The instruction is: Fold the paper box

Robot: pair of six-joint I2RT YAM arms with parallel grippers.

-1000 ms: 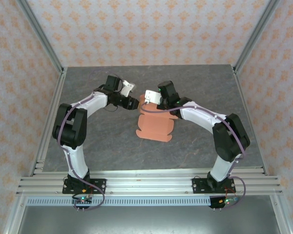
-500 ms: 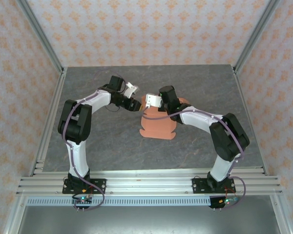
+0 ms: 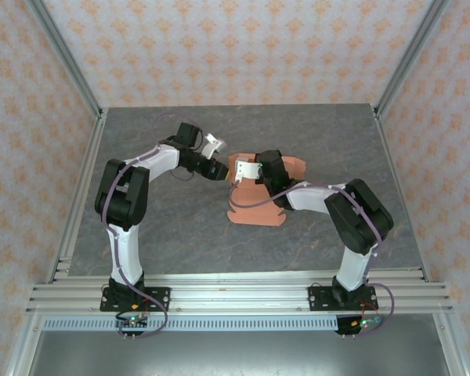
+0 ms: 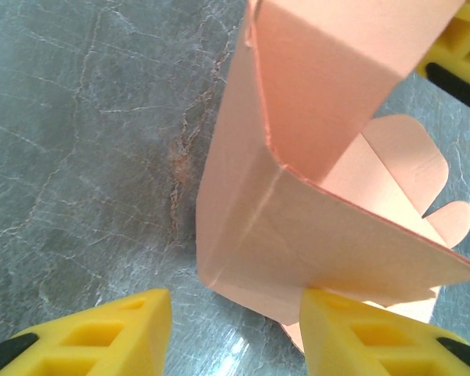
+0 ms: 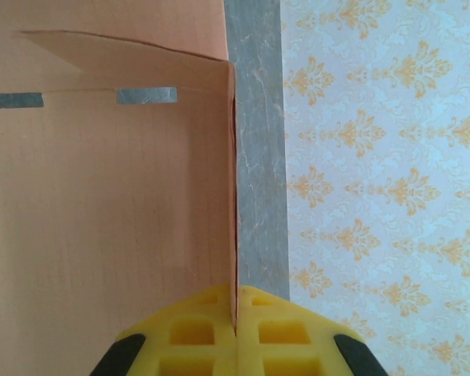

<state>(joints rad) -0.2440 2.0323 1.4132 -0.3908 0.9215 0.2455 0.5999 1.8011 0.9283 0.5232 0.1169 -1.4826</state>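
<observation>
Hidden / unclear: in the top view the right gripper (image 3: 238, 175) has its fingers covered by its own white wrist camera (image 3: 247, 168) and by a raised panel of the paper box (image 3: 254, 205), so the finger-to-card contact cannot be read there. The left wrist view cuts the box (image 4: 298, 235) off at the top and right. Cannot tell whether the card's lower edge touches the right-hand finger of the left gripper (image 4: 235, 304) or only passes beyond it. The right wrist view cuts the box (image 5: 102, 219) off at the left

Arm pose: left arm has its elbow high, well to the left of the box, with the forearm reaching in and the left gripper (image 3: 218, 168) just beside the box's far left corner. Right arm is bent to the right of the box, forearm low and running leftward, wrist over the box's far part

Claws: left gripper about half open, gripping nothing, with the folded corner of the box ahead of and between its yellow fingers. Right gripper (image 5: 235, 304) has its jaws closed on an upright panel of the box, the thin card seen edge-on, pinched between the yellow pads (image 5: 188, 337)

Box: salmon-orange card, partly folded, base flat on the grey table (image 3: 180, 227) near its middle, with one side lifted
</observation>
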